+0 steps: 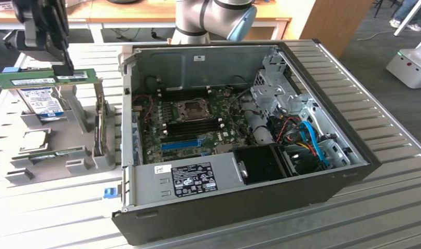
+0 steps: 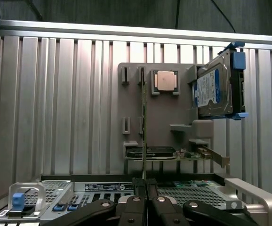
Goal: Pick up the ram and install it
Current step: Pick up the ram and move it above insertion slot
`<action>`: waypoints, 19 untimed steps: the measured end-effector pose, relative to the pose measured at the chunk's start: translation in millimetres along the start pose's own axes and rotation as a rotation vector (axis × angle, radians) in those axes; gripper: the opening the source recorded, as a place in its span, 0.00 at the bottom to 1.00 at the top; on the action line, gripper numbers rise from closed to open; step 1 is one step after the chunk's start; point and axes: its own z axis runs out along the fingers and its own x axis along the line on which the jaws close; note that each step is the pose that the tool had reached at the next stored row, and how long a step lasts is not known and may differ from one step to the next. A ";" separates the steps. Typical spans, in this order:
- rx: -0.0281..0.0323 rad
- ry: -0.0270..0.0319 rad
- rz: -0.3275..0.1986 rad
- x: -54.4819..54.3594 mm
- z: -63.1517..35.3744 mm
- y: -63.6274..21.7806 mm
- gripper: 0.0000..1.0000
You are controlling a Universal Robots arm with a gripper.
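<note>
Grey holder tray under claw: blue-labelled hard drive propped in bracket, square processor chip in recess, second green card standing on edge in slot. Open computer case beside tray, off to claw's side: motherboard on floor, blue slot on it, labelled power supply at near wall. Claw clenched on ram. Fingers pinch upper long edge; ram hangs level below claw, above tray, to the side of hard drive, well apart from motherboard.
</note>
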 end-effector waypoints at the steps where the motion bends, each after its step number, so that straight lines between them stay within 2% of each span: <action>1: -0.0001 0.0000 0.000 0.0 -0.1 -1.7 0.12; 19: -0.0003 0.0000 0.000 -0.2 -2.3 -33.0 0.12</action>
